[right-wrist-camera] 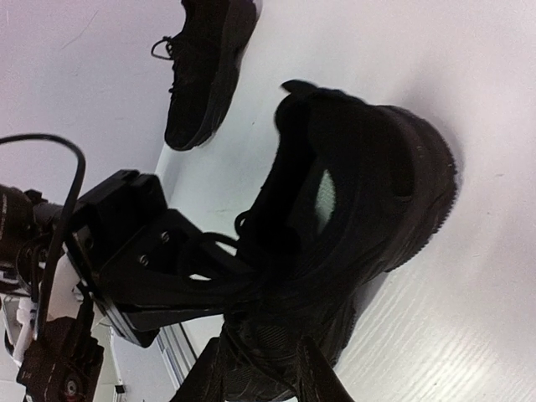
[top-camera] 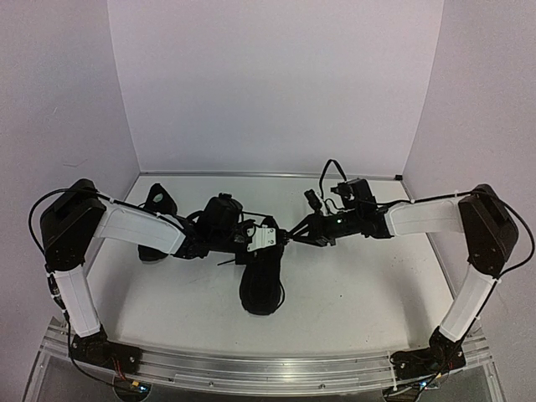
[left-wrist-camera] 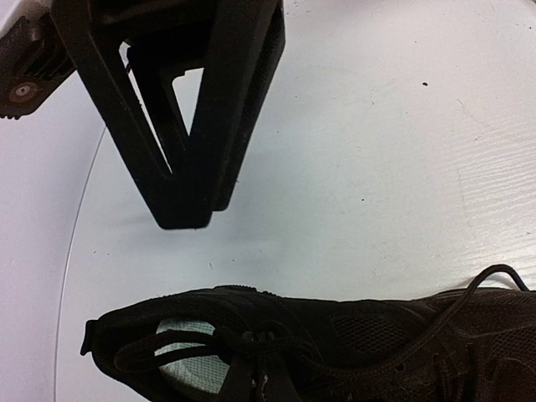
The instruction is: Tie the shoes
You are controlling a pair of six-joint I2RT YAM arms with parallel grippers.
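Note:
One black shoe [top-camera: 261, 285] lies at mid-table, toe towards the near edge. It also shows in the left wrist view [left-wrist-camera: 377, 335] and the right wrist view [right-wrist-camera: 360, 193]. My left gripper [top-camera: 276, 239] is over its laced top. In the left wrist view the left gripper [left-wrist-camera: 251, 381] has its fingers close together on the black lace [left-wrist-camera: 193, 347] at the shoe's opening. My right gripper [top-camera: 295, 233] faces it from the right. In the right wrist view the right gripper [right-wrist-camera: 261, 368] has its fingers apart just above the shoe's upper. The second shoe [top-camera: 157, 201] stands at the back left, half hidden by the left arm.
White walls [top-camera: 268, 84] close the table on three sides. A metal rail [top-camera: 268, 368] runs along the near edge by the arm bases. A black cable [top-camera: 328, 172] loops above the right wrist. The second shoe also shows in the right wrist view [right-wrist-camera: 201, 75].

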